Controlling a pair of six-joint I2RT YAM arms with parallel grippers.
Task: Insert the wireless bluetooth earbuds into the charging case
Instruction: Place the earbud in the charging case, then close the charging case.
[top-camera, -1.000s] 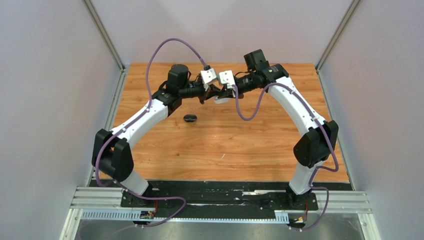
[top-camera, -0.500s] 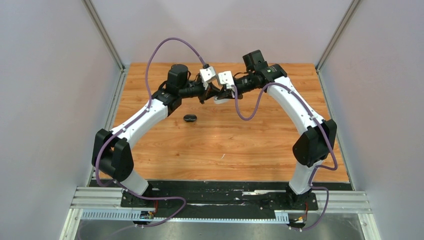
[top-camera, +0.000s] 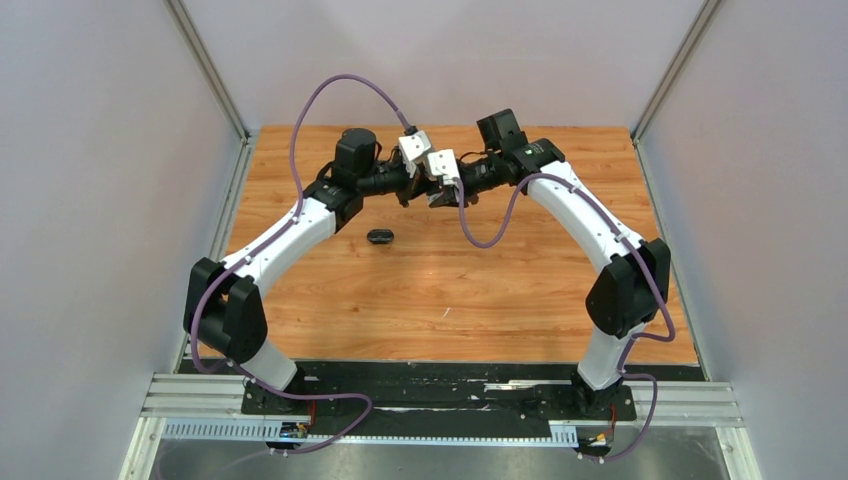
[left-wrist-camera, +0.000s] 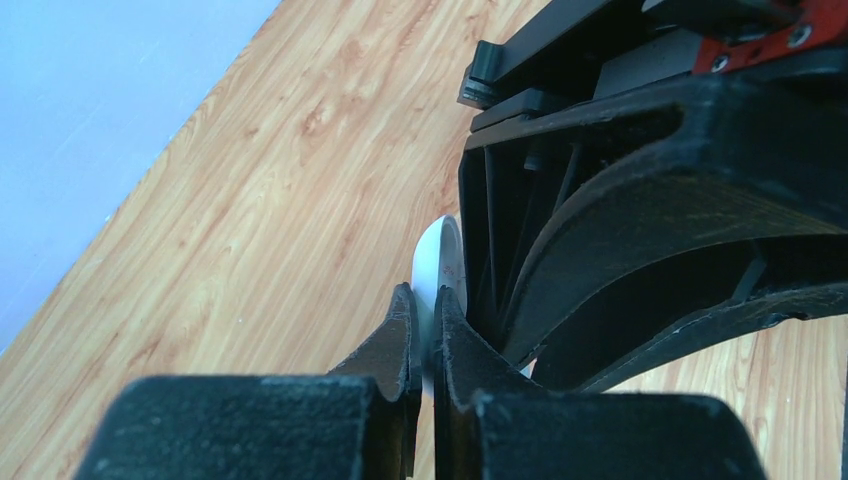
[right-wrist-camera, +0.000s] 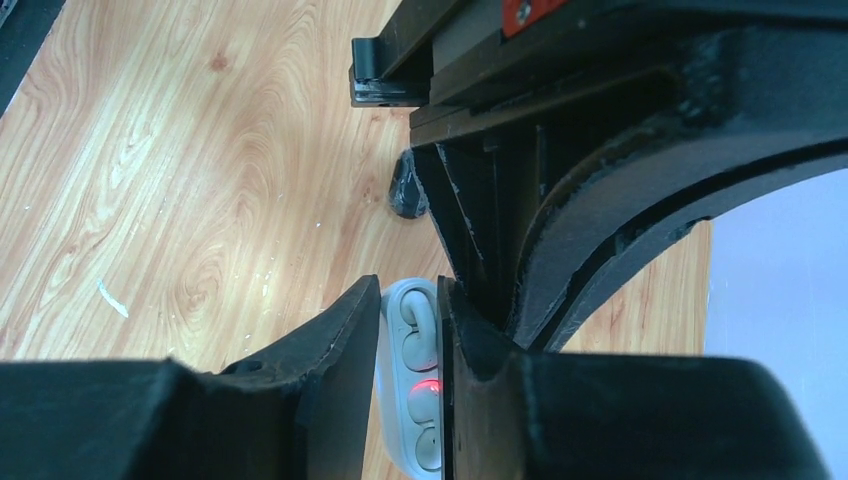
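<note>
Wood-grain surface (top-camera: 450, 300), pale lilac walls on three sides; both arms are meeting over its far half, midway between left and right edges.

Item 1: white charging case (right-wrist-camera: 412, 400), lid open, hanging clear of the surface between the two claws. Its long axis is running along the right claw's fingers, top to bottom in the right wrist view, with the open face pointing at that camera. White earbuds (right-wrist-camera: 406, 335) are sitting in its wells, a red light (right-wrist-camera: 428, 387) glowing between them.

Item 2: black case (top-camera: 380, 236), lying on the surface toward the left edge, well apart.

Left claw (left-wrist-camera: 422, 330): narrow, pinching a thin white edge, seemingly the lid.

Right claw (right-wrist-camera: 410, 300): fingers are standing slightly parted either side of the case; whether they are pressing it cannot be told.

Hazards, as judged: with only a lid-edge pinch bearing the case, it is liable to swing, slip or drop; a jolt risks unseating a bud; the crowded fingers risk knocking together.
</note>
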